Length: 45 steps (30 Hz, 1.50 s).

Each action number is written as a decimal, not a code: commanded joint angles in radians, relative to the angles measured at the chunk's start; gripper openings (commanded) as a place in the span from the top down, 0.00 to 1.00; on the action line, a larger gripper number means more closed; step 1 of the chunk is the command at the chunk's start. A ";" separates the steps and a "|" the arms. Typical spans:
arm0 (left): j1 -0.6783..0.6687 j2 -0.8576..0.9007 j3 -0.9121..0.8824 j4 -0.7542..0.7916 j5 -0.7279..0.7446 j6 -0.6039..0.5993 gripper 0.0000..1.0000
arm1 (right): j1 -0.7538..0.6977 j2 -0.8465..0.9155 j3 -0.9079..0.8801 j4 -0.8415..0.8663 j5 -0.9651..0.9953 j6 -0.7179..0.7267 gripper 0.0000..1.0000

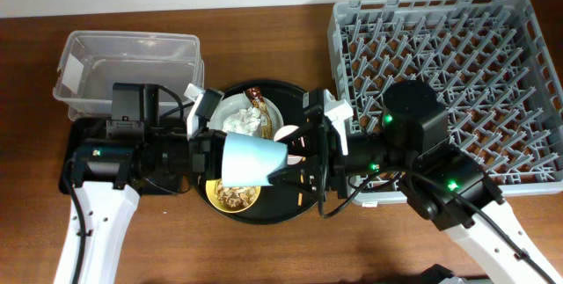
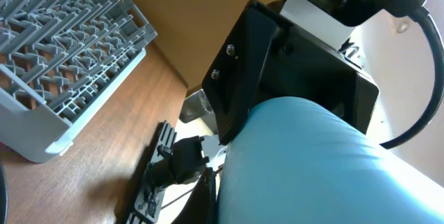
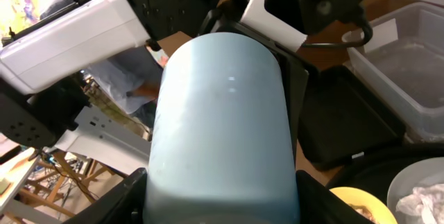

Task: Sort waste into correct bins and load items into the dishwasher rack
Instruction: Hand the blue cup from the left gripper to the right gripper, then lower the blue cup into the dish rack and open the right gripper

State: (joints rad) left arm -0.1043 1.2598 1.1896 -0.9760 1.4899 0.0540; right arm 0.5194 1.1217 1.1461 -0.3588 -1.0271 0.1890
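Observation:
The light blue cup (image 1: 253, 159) lies on its side in the air above the round black tray (image 1: 268, 214), between both grippers. My right gripper (image 1: 290, 164) is shut on its narrow end; its fingers press both sides in the right wrist view (image 3: 222, 207). My left gripper (image 1: 214, 156) holds the wide end, one finger against the cup (image 2: 305, 161). The pale pink cup (image 1: 286, 134) stands on the tray. White tissue (image 1: 244, 122) and the brown-gold wrapper (image 1: 257, 101) lie on a white plate. Food scraps fill the yellow bowl (image 1: 234, 199). The grey dishwasher rack (image 1: 457, 47) stands at right.
The clear tub (image 1: 132, 66) sits at back left, also in the right wrist view (image 3: 409, 57). The shallow black tray (image 1: 81, 133) lies in front of it, mostly under my left arm. The rack's corner (image 2: 62, 50) shows in the left wrist view.

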 commanded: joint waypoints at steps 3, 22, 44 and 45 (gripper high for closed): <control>-0.011 -0.013 0.014 0.006 0.003 0.012 1.00 | 0.036 0.003 0.004 0.014 -0.034 -0.008 0.55; 0.053 -0.013 0.014 -0.098 -0.336 -0.016 1.00 | -0.468 -0.135 0.005 -0.708 0.568 0.326 0.96; 0.052 -0.013 0.014 -0.065 -0.198 -0.015 0.50 | 0.040 0.119 0.004 0.051 -0.016 0.029 0.64; 0.052 -0.013 0.014 -0.066 -0.244 -0.015 0.37 | 0.029 0.111 0.004 0.042 -0.016 0.029 0.65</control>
State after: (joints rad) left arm -0.0486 1.2575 1.1912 -1.0428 1.3346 0.0376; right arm 0.5522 1.2373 1.1423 -0.3038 -1.0378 0.2096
